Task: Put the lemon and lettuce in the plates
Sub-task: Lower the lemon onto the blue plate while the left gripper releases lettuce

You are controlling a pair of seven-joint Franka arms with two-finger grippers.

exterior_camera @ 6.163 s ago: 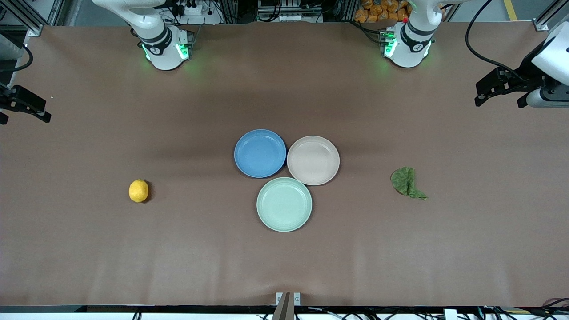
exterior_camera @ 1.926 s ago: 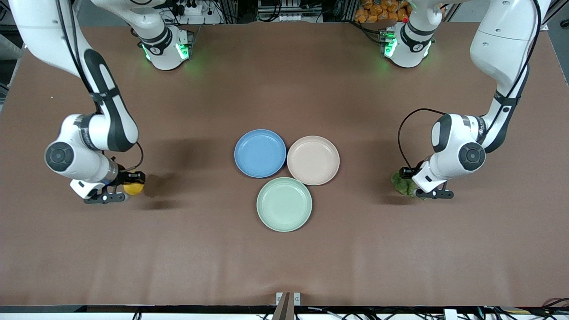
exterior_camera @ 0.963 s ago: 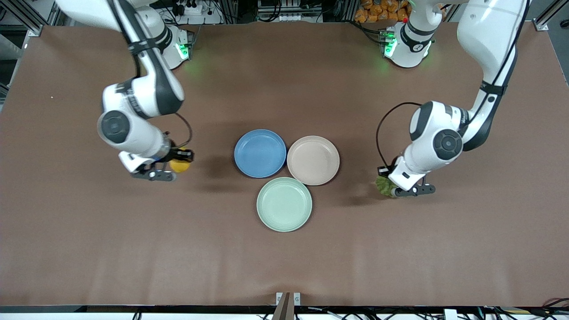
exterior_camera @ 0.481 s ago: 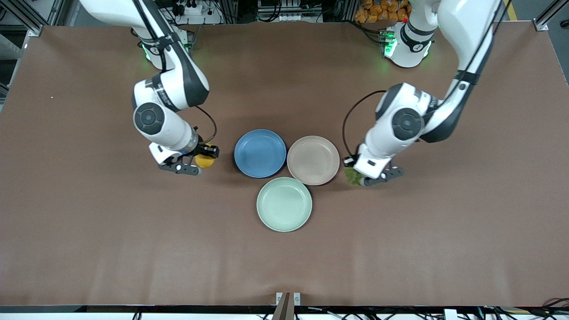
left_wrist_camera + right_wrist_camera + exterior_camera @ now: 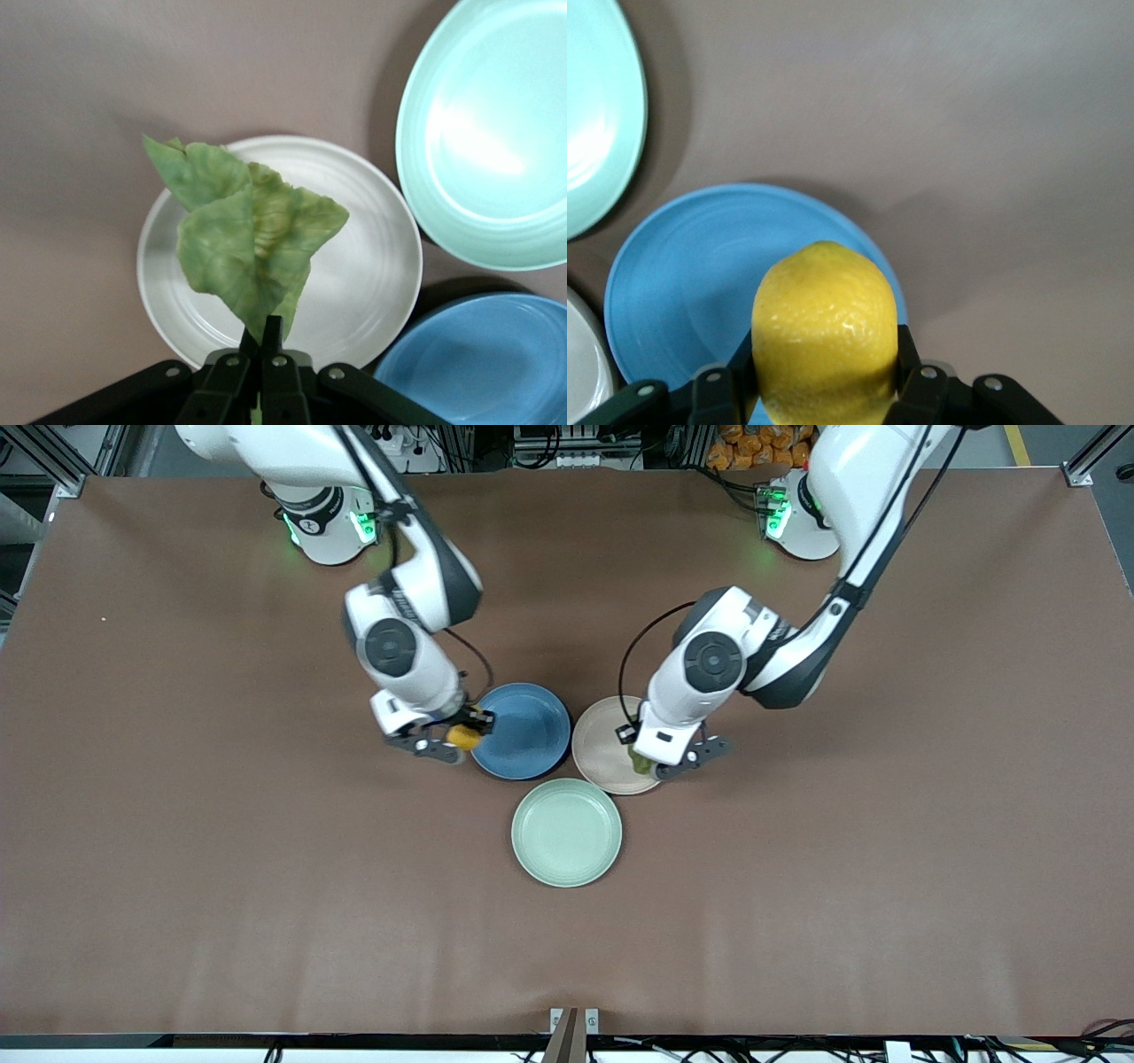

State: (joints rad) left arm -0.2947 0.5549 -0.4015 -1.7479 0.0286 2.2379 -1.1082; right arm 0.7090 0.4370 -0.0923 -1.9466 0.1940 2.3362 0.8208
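Lemon [image 5: 462,736] is grasped by the right end effector [image 5: 452,740] above the blue plate's [image 5: 527,731] rim toward the right arm's end of the counter [image 5: 177,868]. Lettuce [image 5: 640,763] hangs pinched in the left end effector [image 5: 660,763] over the beige-pink plate [image 5: 601,748], which touches the blue one; a mint-green plate [image 5: 566,833] sits nearer the front camera.

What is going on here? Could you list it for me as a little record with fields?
right hand: shut on the lemon, over the edge of the blue plate
left hand: shut on the lettuce, over the beige-pink plate
mint-green plate: empty, nearest the front camera
table: brown
task: neither item released yet
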